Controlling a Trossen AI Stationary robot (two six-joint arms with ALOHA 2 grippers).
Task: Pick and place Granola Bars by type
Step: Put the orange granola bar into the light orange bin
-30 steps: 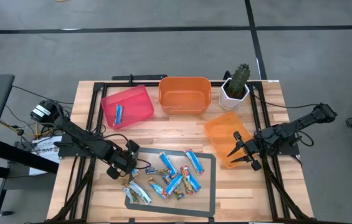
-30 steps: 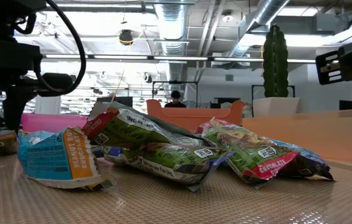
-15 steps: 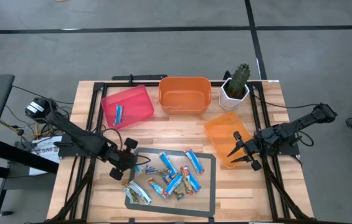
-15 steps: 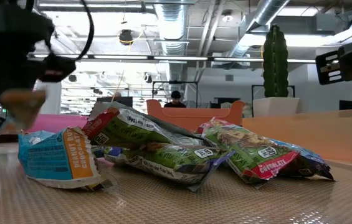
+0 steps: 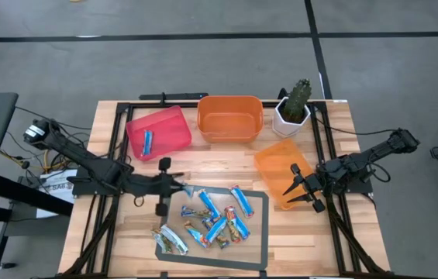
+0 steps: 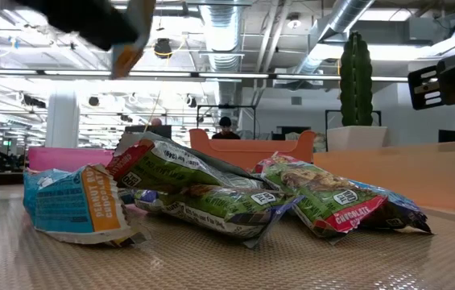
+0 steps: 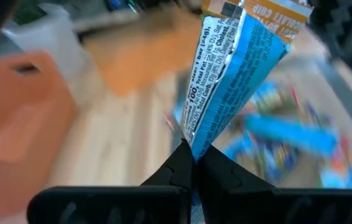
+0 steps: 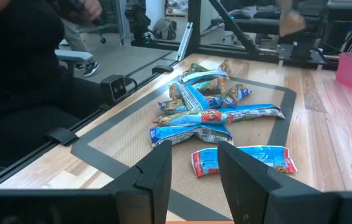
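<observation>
Looking down on your slatted wooden table [image 5: 226, 159], you see crinkly foil granola bars [image 5: 217, 221] heaped on a flat grey mat [image 5: 259, 203] with a dark border. Your left gripper [image 5: 183, 186] hangs near the mat's far left corner, fingers [image 7: 179, 169] pinched together on the crimped end of one blue bar [image 7: 232, 71], which sticks out beyond the tips, its shiny wrapper topped by a brown band. Another blue bar [image 5: 147, 141] lies in the glossy pink plastic bin [image 5: 174, 124]. Beside it stands a rounded orange bin [image 5: 230, 105], then a potted cactus [image 5: 297, 101]. Your right gripper [image 5: 295, 188] hovers over a flat orange bin [image 5: 269, 167], fingers [image 8: 157, 177] apart and holding nothing, well apart from the heap.
</observation>
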